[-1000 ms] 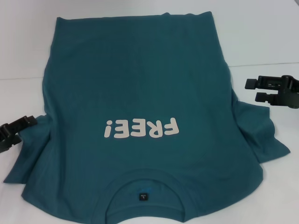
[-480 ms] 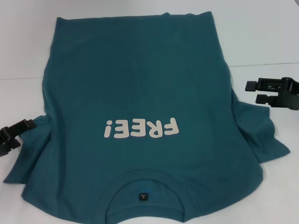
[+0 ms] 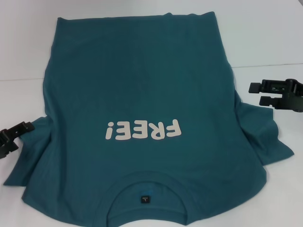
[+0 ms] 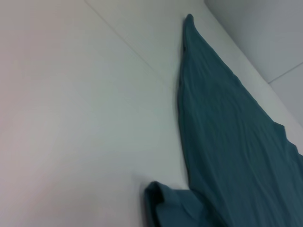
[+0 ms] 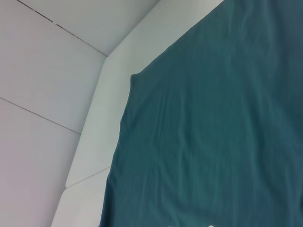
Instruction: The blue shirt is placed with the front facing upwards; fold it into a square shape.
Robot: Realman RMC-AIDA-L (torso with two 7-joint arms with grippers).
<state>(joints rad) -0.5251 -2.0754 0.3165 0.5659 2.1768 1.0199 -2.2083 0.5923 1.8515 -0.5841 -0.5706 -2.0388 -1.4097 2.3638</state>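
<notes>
Now the shirt (image 3: 142,109) lies spread flat on the white counter (image 3: 265,38), front up, the cream "FREE!" lettering (image 3: 143,130) reading upside down from the head view, collar (image 3: 146,196) at six o'clock and hem away at twelve. Both sleeves fan out, one toward eight o'clock, one toward four.

Nothing is folded yet, so the first fold looks to be the job: bring a sleeve and its side panel in over the body. To do it well, each pincer wants to take the cloth at the sleeve edge, pinch just the top layer cleanly, lift low and carry it across in a straight line so the crease runs parallel to the side seam. Drag it and the body bunches; lift too high and the far hem shifts.

Left pincer (image 3: 21,130) sits at nine o'clock, right at the edge of the left sleeve (image 3: 23,165), fingers spread, nothing gripped as far as I can judge. Right pincer (image 3: 258,92) hangs at three o'clock, just beyond the shirt's edge above the right sleeve (image 3: 270,142), its two fingers parted and pointing in toward the cloth, holding nothing.
</notes>
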